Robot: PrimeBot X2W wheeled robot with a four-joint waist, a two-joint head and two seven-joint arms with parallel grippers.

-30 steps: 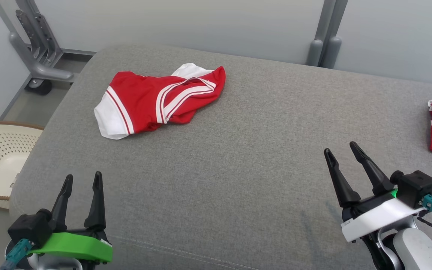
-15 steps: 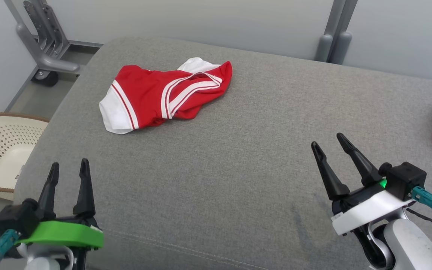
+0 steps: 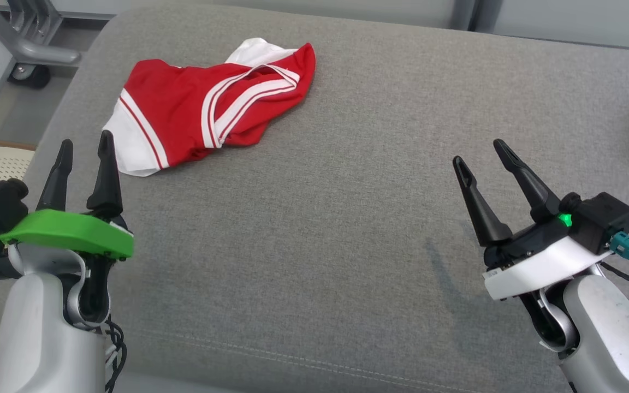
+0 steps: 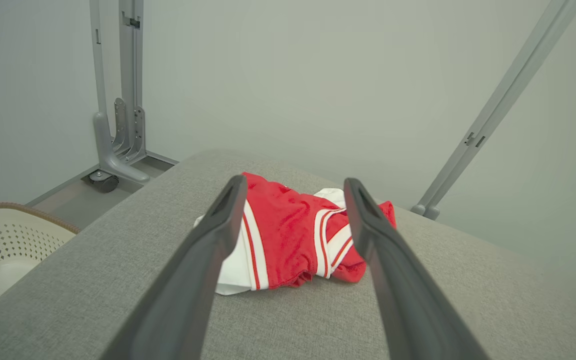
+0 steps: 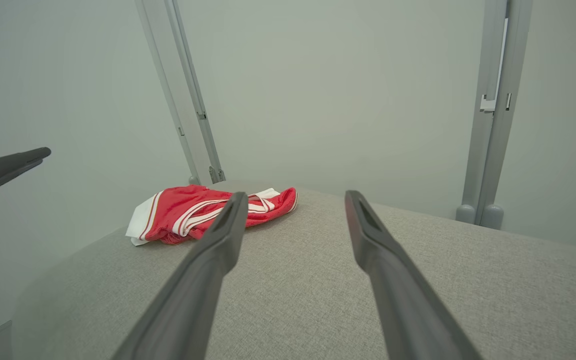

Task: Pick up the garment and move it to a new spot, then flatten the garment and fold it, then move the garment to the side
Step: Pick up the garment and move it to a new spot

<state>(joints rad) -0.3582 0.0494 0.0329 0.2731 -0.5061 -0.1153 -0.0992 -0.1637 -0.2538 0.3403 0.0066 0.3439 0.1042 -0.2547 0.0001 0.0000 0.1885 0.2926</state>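
Tipping down, my head view is closing over the grey worktop, where the crumpled red-and-white garment is lying at the far left, untouched. My left gripper is reaching forward and hovering just beside its white corner, while my right gripper is waiting well apart. Both pairs of fingers are standing open and empty, so I am judging every step still ahead.

The garment is red with white stripes and a white hem; it lies crumpled and untouched on the grey cushioned surface, toward its far left.
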